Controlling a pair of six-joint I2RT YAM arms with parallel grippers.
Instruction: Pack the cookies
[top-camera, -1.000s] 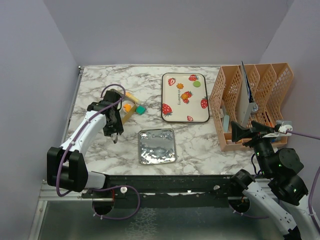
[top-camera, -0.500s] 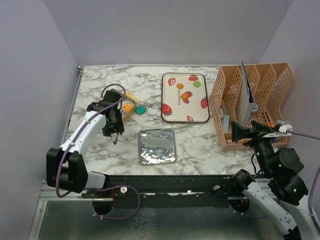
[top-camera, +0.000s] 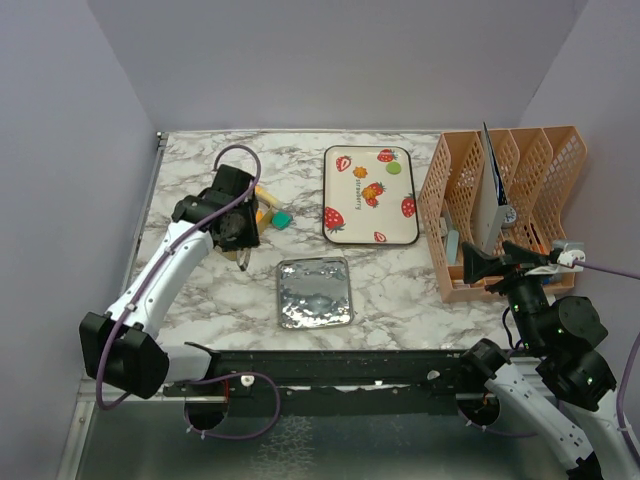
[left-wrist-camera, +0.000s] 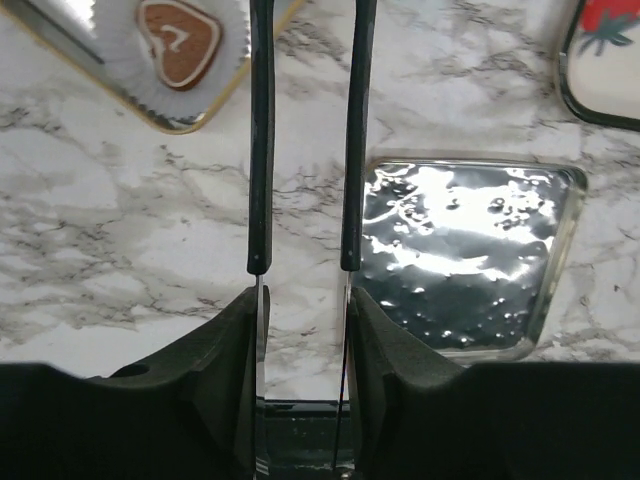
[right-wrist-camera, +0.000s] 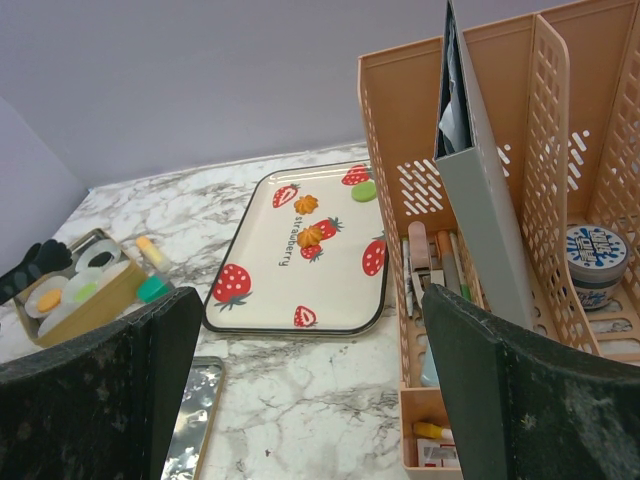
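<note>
On the left, we see the left gripper has swung from bare marble up toward the shallow gold-rimmed box of white paper cups. Its slim fingers stand slightly apart, nothing between them, just short of the box. One brown heart-shaped cookie sits in a cup there. The dimpled silver tin lies near. Further right, orange and green round cookies wait on the white strawberry-print tray. The right gripper hangs spread wide, empty, by the peach file rack. We judge packing well under way.
</note>
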